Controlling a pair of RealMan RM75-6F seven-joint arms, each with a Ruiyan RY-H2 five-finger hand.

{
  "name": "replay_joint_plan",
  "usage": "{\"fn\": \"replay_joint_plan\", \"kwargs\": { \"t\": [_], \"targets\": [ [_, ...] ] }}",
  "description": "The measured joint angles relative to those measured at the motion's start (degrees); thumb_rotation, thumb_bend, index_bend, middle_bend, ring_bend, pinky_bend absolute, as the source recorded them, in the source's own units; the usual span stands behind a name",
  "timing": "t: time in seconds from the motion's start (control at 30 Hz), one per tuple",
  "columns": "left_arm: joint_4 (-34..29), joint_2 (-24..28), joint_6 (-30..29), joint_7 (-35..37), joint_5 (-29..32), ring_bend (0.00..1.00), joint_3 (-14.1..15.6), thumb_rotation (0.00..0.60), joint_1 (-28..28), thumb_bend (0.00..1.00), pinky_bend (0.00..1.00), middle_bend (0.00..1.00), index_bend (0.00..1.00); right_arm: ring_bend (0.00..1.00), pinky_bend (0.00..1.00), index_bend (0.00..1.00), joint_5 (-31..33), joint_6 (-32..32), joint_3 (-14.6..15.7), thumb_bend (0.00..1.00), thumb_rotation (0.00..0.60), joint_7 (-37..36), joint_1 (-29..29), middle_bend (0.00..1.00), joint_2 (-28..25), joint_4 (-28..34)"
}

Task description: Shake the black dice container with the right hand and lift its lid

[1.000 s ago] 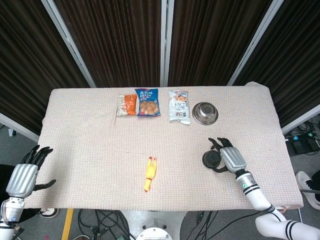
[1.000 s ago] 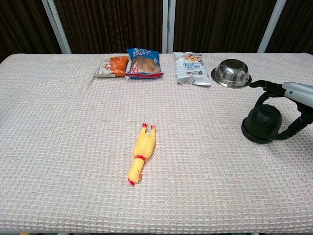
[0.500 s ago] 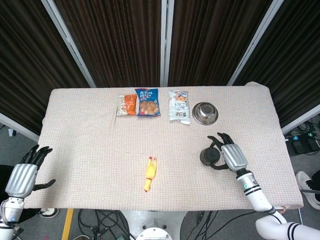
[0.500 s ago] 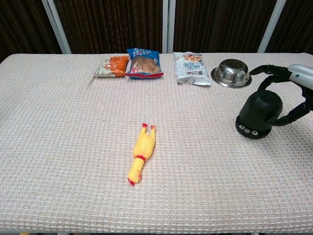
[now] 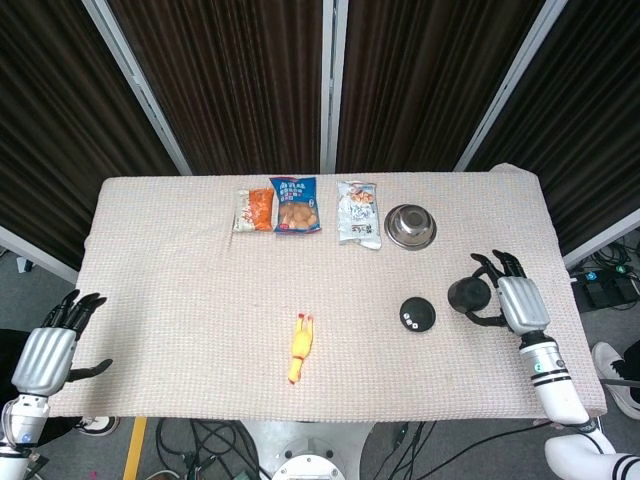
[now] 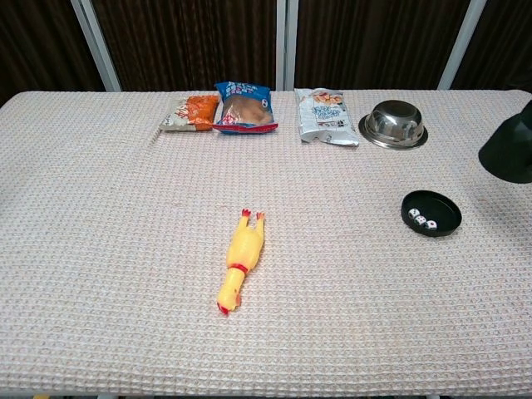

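Note:
The black dice container stands apart in two pieces. Its round base [image 5: 417, 314] [image 6: 431, 213] lies on the table at the right, with three white dice [image 6: 422, 220] showing in it. The black lid [image 5: 466, 294] [image 6: 508, 151] is raised off the table to the right of the base, and my right hand [image 5: 517, 303] holds it with fingers wrapped around it. In the chest view only the lid shows at the right edge; the hand itself is cut off. My left hand [image 5: 48, 350] hangs off the table's left front corner with fingers apart, holding nothing.
A yellow rubber chicken [image 5: 299, 347] [image 6: 238, 270] lies mid-table near the front. Along the back sit an orange snack bag [image 5: 255, 211], a blue bag [image 5: 295, 205], a white bag [image 5: 359, 213] and a steel bowl [image 5: 410, 226] [image 6: 392, 124].
My right hand lifted the lid off the base and carried it to the right. The base, uncovered with its dice, now rests on the table. The left hand stayed put.

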State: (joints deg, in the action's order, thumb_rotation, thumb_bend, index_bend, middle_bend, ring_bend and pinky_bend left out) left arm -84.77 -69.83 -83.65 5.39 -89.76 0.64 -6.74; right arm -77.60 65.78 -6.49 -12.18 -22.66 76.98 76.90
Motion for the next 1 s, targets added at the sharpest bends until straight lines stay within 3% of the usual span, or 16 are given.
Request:
{"fn": "replay_joint_plan", "kwargs": {
  "t": [0.2, 0.27, 0.33, 0.43, 0.77, 1.0],
  "targets": [
    [-0.3, 0.2, -0.1, -0.3, -0.1, 0.03, 0.0, 0.600, 0.0, 0.09, 0.16, 0.11, 0.13, 0.02, 0.00, 0.11, 1.3, -2.4, 1.3, 0.08, 0.600, -1.0, 1.1, 0.39, 1.7, -5.4],
    [-0.3, 0.2, -0.2, -0.3, 0.0, 0.03, 0.0, 0.600, 0.1, 0.09, 0.16, 0.11, 0.13, 0.00, 0.00, 0.05, 1.4, -3.5, 1.7, 0.03, 0.600, -1.4, 1.2, 0.28, 2.0, -6.4],
    [-0.4, 0.2, -0.2, -0.3, 0.0, 0.03, 0.0, 0.600, 0.1, 0.09, 0.16, 0.11, 0.13, 0.00, 0.00, 0.00, 1.2, -4.4, 2.0, 0.00, 0.600, -2.1, 1.2, 0.10, 2.0, -6.6],
    [-0.3, 0.2, -0.2, -0.3, 0.0, 0.03, 0.1, 0.600, 0.2, 0.09, 0.16, 0.11, 0.13, 0.00, 0.00, 0.00, 0.1, -4.3, 2.1, 0.00, 0.600, -4.1, 1.2, 0.01, 1.8, -6.6],
    [-0.4, 0.3, -0.4, -0.1, 0.0, 0.03, -0.1, 0.600, 0.2, 0.09, 0.16, 0.11, 0.13, 0.00, 0.00, 0.00, -6.4, 4.5, 2.1, 0.00, 0.600, -6.4, 2.5, 0.00, -1.7, -1.9],
    [-1.6, 1.2, -1.1, -0.7, 0.0, 0.03, -0.6, 0.600, 0.2, 0.09, 0.16, 0.11, 0.13, 0.00, 0.00, 0.00, -10.6, 10.8, 4.1, 0.00, 0.600, 4.4, 5.6, 0.00, -6.5, 3.9]
  ]
}}
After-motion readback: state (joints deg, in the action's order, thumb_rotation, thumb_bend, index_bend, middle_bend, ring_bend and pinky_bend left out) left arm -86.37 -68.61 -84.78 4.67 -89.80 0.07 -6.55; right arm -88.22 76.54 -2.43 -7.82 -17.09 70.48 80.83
